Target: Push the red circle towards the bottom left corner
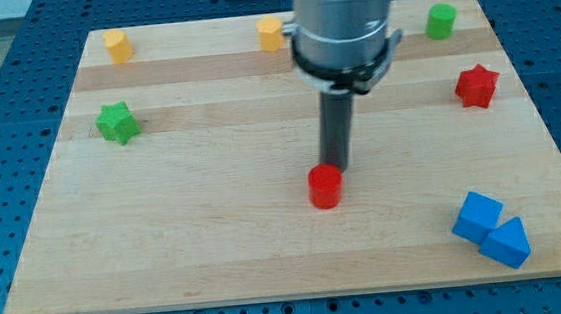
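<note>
Fingers: none fitted; my tip (pixel 335 165) sits just behind the red circle (pixel 325 186), touching or nearly so, cannot tell which. Red circle near desk (pixel 217 242) centre. From the circle: green star (pixel 116 122) and yellow block (pixel 117 45) far upper left; second yellow block (pixel 270 33) above; green block (pixel 440 20) and red star (pixel 477 85) upper right; two touching blue blocks (pixel 491 229) lower right.

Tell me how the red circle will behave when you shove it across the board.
The red circle looks like a short, squat cylinder standing on its flat end, so it should slide rather than roll or tip. Its round side may let it slip off my tip, which sits just behind it toward the view's top. The wooden board looks smooth, so little resistance is likely.
</note>
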Tool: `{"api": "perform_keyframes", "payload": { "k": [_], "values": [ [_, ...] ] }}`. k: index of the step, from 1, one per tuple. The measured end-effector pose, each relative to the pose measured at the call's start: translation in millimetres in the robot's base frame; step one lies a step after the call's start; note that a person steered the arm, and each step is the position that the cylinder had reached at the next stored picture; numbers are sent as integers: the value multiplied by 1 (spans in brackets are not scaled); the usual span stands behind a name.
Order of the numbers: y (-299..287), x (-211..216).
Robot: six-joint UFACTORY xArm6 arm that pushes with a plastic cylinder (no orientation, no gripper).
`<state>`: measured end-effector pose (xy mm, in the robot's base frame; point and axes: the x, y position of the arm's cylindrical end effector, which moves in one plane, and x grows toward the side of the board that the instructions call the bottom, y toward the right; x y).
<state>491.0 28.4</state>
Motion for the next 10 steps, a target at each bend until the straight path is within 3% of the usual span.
{"api": "perform_keyframes", "payload": {
  "k": [2,5,6,8,10],
  "values": [
    [12,36],
    [-26,45],
    [2,52],
    [2,76],
    [-40,82]
  ]
}}
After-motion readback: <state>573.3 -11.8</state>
